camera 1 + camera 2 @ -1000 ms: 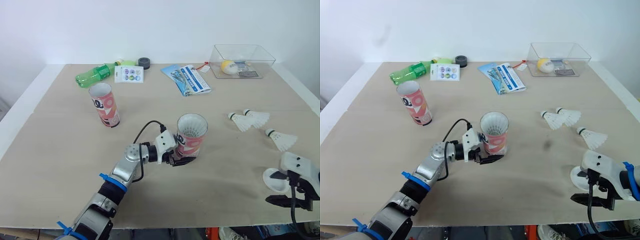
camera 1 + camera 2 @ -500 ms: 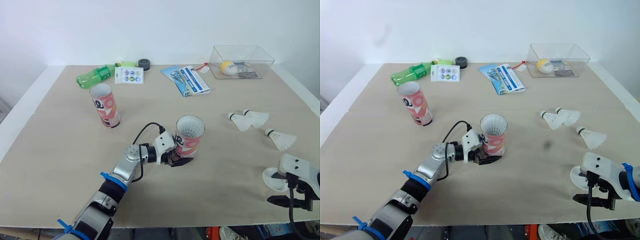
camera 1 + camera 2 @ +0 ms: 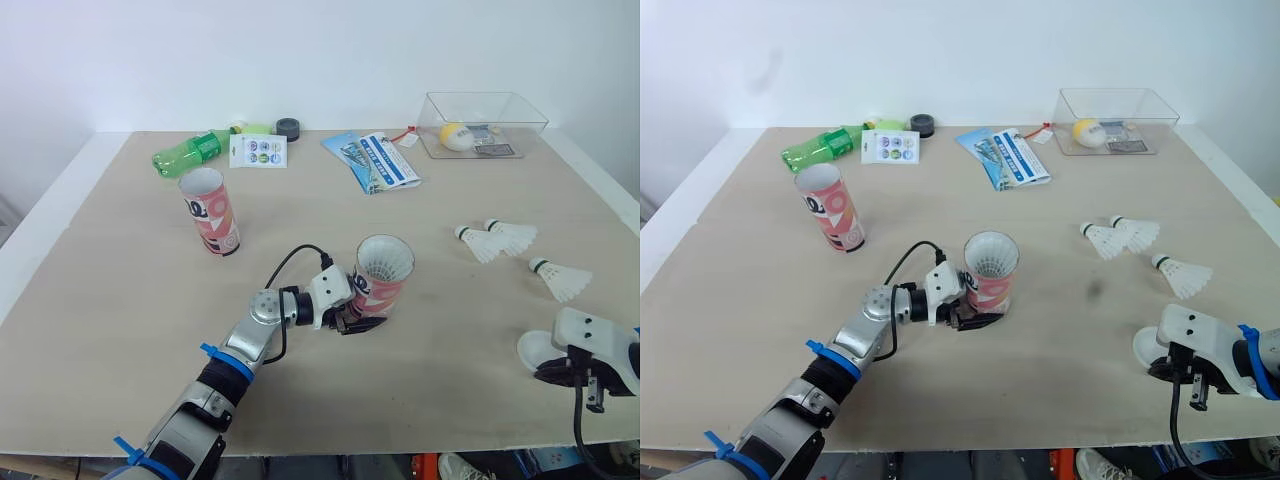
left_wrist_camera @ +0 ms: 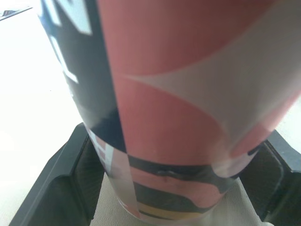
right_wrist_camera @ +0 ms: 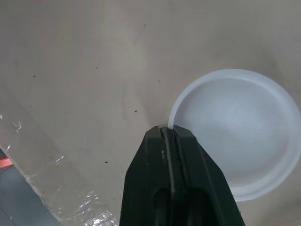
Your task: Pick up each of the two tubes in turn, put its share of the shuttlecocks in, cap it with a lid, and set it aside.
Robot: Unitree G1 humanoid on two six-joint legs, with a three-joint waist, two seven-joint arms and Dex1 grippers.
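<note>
Tube two (image 3: 208, 210) stands upright at left, untouched. Left end effector (image 3: 358, 320) clamps centre tube (image 3: 381, 278) low at its base, mouth facing up, presumably for capping. Three shuttlecocks (image 3: 500, 240) lie loose on worktop (image 3: 120, 300). Right end effector (image 5: 168, 134), closed, pinches rim of lid (image 5: 237, 127) for capping.

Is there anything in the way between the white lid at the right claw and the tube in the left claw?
Nothing visible. Bare table lies between the lid and the tube; the three loose shuttlecocks lie farther back, off that path.
</note>
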